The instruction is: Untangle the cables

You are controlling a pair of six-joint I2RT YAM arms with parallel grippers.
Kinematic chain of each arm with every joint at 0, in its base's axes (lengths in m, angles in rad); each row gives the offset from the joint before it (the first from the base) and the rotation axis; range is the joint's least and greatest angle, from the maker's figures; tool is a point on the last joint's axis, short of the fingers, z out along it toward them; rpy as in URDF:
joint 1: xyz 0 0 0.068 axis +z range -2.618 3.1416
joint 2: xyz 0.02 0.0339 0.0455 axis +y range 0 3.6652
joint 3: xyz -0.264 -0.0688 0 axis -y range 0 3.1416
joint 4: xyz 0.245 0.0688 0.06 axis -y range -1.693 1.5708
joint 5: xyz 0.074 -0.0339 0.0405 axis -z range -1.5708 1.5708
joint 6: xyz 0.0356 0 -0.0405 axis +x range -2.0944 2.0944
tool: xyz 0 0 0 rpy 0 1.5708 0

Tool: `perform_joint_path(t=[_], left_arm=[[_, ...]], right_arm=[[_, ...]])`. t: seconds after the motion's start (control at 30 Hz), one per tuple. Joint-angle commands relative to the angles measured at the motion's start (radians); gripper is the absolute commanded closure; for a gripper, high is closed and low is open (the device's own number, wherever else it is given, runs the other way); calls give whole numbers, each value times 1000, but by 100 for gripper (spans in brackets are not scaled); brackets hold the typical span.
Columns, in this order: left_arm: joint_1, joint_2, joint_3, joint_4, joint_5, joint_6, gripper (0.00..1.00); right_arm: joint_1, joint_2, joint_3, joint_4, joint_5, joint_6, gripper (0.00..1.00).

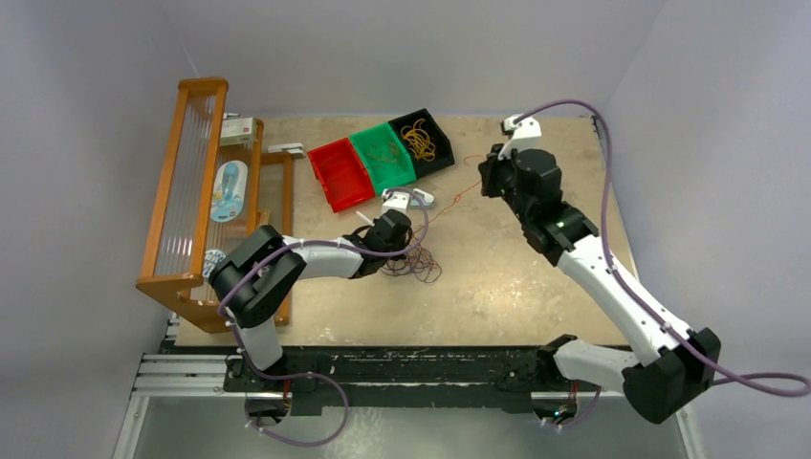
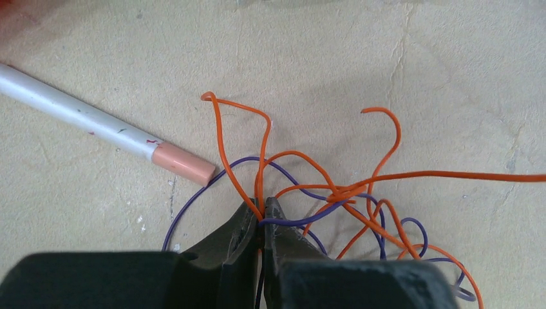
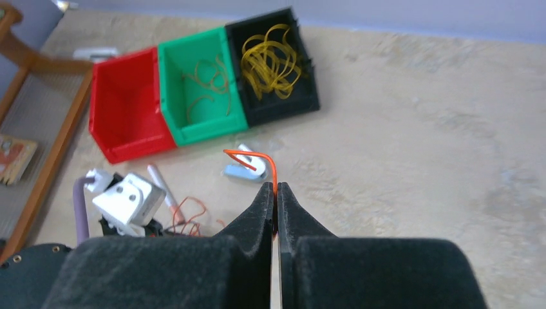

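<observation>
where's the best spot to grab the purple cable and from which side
On the purple cable, probably the open arc beside the pen, approached from above on that side. There it lies flat and alone on the table; further right it weaves through the orange cable.

Even soft light, blurry wrist foregrounds

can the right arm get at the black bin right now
Probably, for reach: the black bin lies close to the right hand with bare table between, but that hand is shut on an orange cable.
</observation>
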Motion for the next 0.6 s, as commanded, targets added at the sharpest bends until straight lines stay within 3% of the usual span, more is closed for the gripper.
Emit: perform_joint_path(t=[0.0, 0.27, 0.57], left_arm=[[-5, 28, 14, -3, 18, -8, 96], [-5, 30, 6, -5, 18, -8, 96], [-5, 35, -1, -9, 12, -2, 87]], right_arm=[[-36, -68, 91, -43, 124, -41, 100], [-179, -160, 165, -69, 199, -64, 100], [-195, -193, 254, -71, 382, -150, 100]])
